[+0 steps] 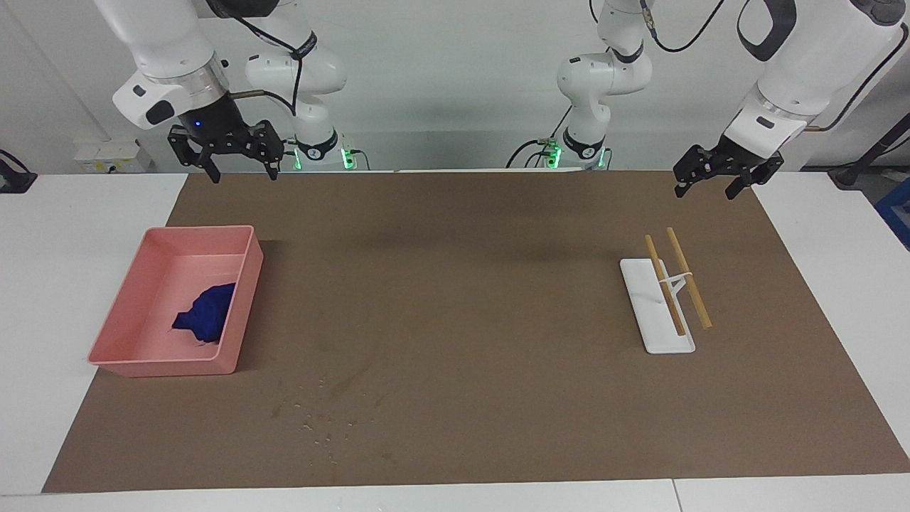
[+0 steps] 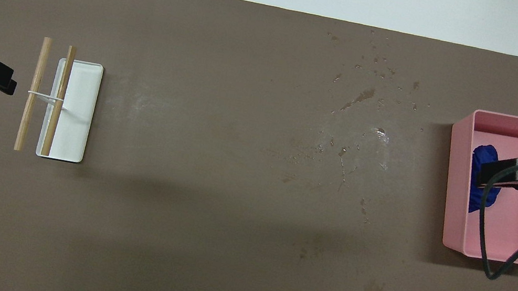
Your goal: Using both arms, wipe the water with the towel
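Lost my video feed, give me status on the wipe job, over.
Both grippers open, raised: right gripper over the pink tray, left gripper waiting. Towel in tray. Water unwiped. Nothing blocking.

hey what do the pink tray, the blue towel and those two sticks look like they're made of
Pink tray: likely plastic, with smooth matte walls of even colour. Blue towel: soft cloth, bunched in folds. Two sticks: probably wood or bamboo, pale tan.
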You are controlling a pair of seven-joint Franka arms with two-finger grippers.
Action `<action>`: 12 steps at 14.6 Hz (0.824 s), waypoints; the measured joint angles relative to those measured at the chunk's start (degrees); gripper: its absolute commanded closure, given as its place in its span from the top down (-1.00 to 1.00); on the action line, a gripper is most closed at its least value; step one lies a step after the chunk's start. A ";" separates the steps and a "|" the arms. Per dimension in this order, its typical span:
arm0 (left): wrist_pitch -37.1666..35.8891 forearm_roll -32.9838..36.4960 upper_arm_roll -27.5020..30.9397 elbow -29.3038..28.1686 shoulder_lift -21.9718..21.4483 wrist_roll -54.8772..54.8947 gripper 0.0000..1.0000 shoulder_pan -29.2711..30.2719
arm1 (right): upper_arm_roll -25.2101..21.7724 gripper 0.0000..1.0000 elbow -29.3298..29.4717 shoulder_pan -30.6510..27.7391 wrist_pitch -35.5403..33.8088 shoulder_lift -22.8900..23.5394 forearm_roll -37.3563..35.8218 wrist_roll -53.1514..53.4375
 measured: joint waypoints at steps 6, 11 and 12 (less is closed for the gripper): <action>0.00 0.00 0.00 0.00 0.00 0.00 1.00 0.00 | -0.01 1.00 0.01 -0.26 0.00 -1.52 0.01 0.00; 0.00 0.00 0.00 0.00 0.00 0.00 1.00 0.00 | 0.44 1.00 0.01 -0.09 0.00 -1.78 0.03 0.00; 0.00 0.00 0.00 0.00 0.00 0.00 1.00 0.00 | 0.44 1.00 0.01 -0.09 0.00 -1.78 0.03 0.00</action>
